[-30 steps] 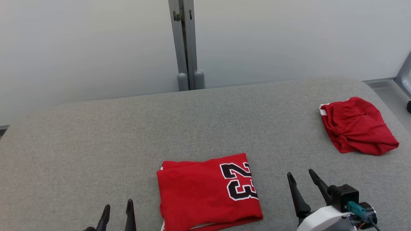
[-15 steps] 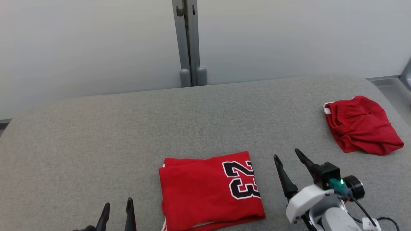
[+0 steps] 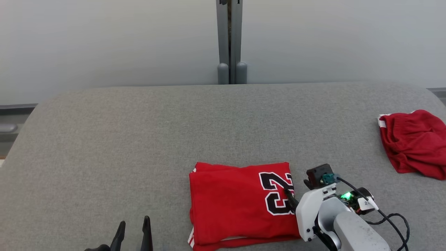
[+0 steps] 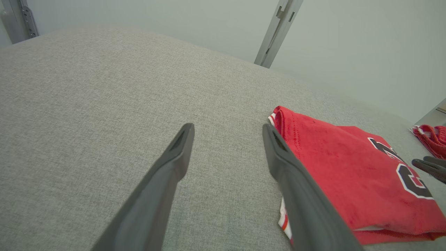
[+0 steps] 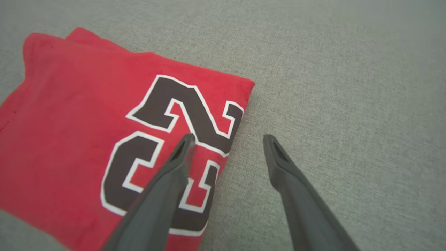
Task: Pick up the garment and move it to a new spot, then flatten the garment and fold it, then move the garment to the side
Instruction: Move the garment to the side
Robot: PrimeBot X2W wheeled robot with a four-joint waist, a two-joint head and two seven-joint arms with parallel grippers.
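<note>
Where the folded jersey point(image 3: 240, 205) lies flat at the near middle of the grey desk point(image 3: 139, 139), its number 23 point(image 3: 277, 191) faces up beside the right edge; the right end effector point(image 5: 228, 137) stands wide and empty, straddling that edge, one finger over the number, the other over bare desk; contact cannot be judged; the left end effector point(image 3: 134, 221) is wide and empty, left of the jersey, apart; a crumpled red garment point(image 3: 414, 143) lies far right.
</note>
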